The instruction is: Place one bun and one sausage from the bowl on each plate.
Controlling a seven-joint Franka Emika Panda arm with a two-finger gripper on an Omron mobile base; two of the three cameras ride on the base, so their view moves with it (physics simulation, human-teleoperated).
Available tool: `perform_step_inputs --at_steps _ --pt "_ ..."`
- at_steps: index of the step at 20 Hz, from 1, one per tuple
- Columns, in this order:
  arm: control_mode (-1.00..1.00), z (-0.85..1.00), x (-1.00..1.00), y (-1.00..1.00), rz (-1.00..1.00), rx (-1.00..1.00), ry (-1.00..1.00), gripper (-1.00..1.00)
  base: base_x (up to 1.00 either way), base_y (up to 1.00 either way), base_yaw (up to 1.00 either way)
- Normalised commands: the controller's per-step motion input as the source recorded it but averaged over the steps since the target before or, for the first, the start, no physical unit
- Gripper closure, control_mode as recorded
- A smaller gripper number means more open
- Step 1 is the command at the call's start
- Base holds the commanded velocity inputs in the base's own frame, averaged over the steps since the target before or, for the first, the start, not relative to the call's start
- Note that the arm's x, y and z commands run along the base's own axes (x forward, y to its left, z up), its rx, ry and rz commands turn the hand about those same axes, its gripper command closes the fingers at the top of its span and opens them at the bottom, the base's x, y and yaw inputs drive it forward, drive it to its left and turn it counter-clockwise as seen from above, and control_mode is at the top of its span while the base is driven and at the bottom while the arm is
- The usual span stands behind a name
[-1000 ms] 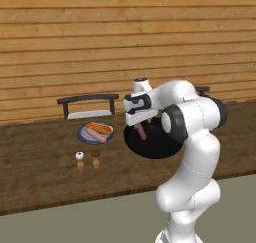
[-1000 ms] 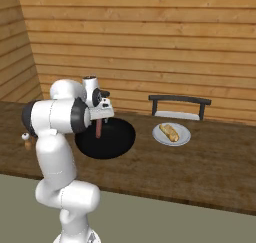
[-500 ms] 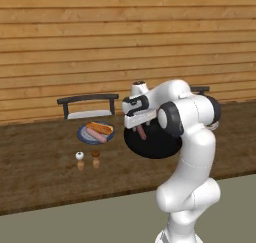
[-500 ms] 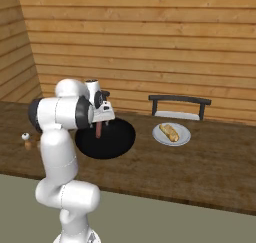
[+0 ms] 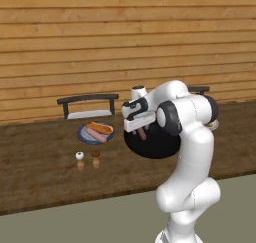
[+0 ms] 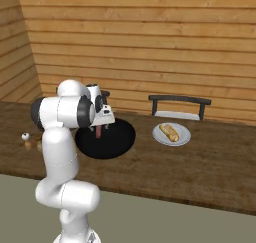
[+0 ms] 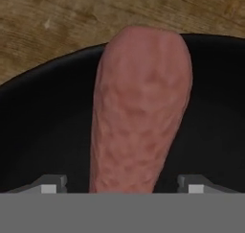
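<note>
Sausage (image 7: 139,117), pinkish-brown, bumpy skin, upright over black bowl (image 7: 43,131)

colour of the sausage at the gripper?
Pinkish-brown, mottled. The sausage shows best in the hand view, against the black bowl.

Pinkish-red mottled sausage (image 7: 141,112) showing against the wide glossy black round bowl (image 5: 155,144). Small blue-grey round plate (image 5: 85,135) carrying a golden-brown bun (image 5: 100,127). Dark brown wood-grain tabletop (image 5: 40,172), light tan horizontal plank wall (image 5: 125,37) sitting behind.
</note>
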Motion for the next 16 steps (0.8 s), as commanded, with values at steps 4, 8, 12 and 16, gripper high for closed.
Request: perform_step_inputs --at_steps 4,8,12,16 --pt "-1.0 -0.14 -0.04 -0.02 0.0 0.0 0.01 1.0 0.0 0.0 0.0" --pt "-1.0 0.21 -0.46 -0.29 0.0 0.0 -0.09 1.0 0.0 0.0 0.0" --pt "-1.0 0.7 -0.58 -0.66 0.0 0.0 -0.06 1.0 0.0 0.0 0.0" --pt "-1.0 0.8 -0.35 -0.64 0.0 0.0 -0.01 1.0 0.0 0.0 0.0"
